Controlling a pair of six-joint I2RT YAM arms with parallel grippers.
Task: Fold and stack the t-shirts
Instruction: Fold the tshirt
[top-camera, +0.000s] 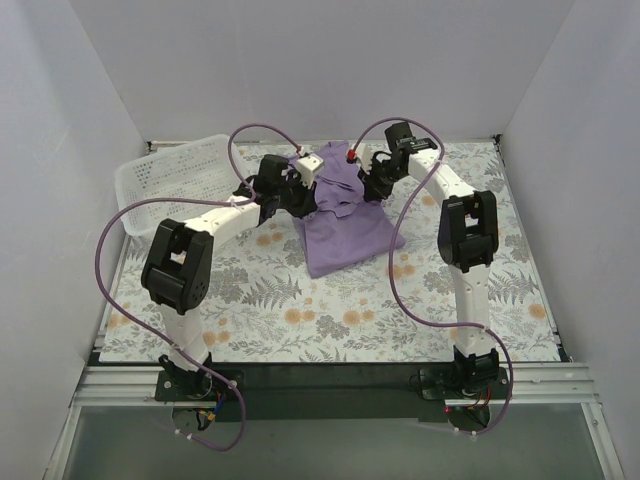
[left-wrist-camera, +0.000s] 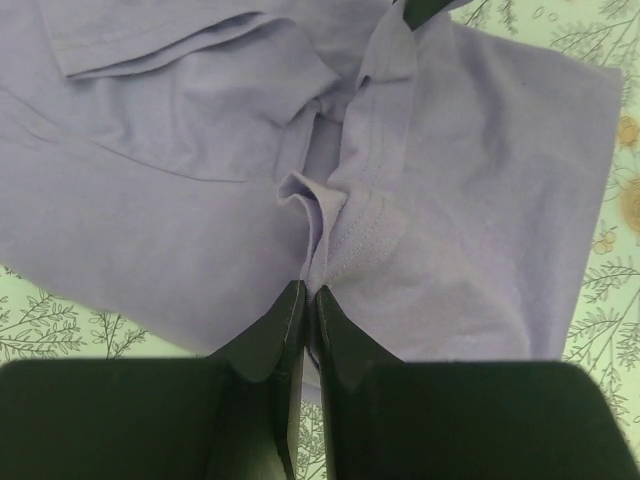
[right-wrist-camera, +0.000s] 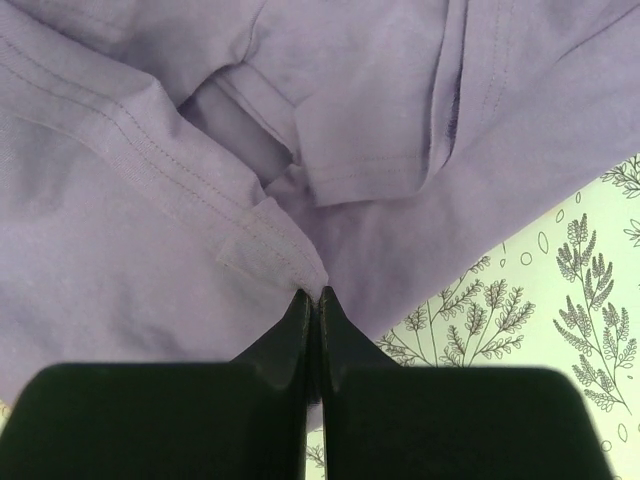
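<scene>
While the left gripper (left-wrist-camera: 308, 292) and right gripper (right-wrist-camera: 312, 295) are pinching the shirt (top-camera: 350, 235) by the table's (top-camera: 300, 320) far edge, folding's seemingly just starting.

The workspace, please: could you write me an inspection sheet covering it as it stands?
Surface: floral leaf-print cloth, lying flat.
Job's things: one purple t-shirt, bunched at the far centre, not folded; no stack seen.
Clutter: white perforated basket at far left, nothing seen inside.
Grippers: left gripper and right gripper both shut on the t-shirt's fabric.
Cables: purple cables loop above the cloth on both sides.
Surroundings: plain white walls on three sides.
</scene>
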